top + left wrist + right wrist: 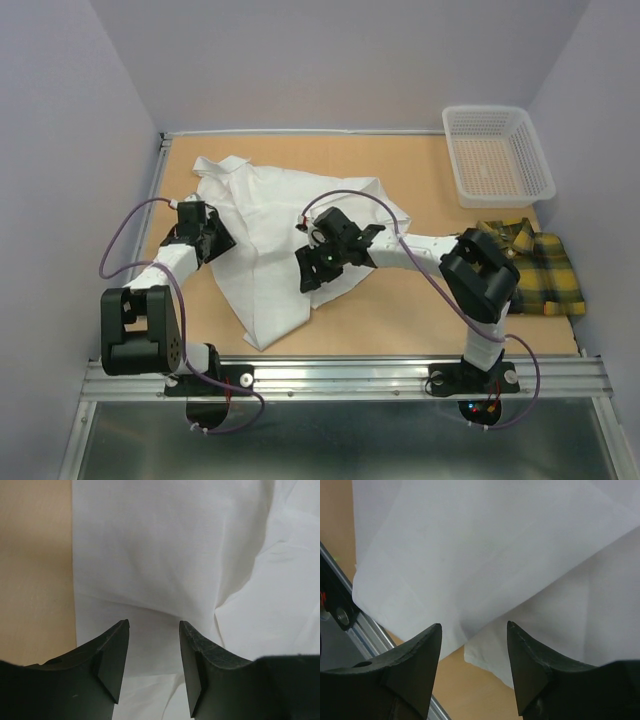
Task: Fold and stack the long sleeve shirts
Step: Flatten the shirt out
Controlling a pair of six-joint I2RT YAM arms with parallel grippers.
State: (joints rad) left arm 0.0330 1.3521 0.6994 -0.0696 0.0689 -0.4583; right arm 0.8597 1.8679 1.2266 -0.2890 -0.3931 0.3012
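table (400, 310): tan board, pale walls around
white shirt (280, 240): crumpled mid-table, beneath both pincers
plaid shirt (545, 265): folded, right edge
left gripper (154, 645): jaws partly apart, gripping nothing
right gripper (474, 650): jaws partly apart, empty, over the white shirt

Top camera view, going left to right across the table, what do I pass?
Left gripper → white shirt → plaid shirt. Left out: the right gripper, which sits over the white shirt, and the basket, which overlaps the plaid shirt sideways.
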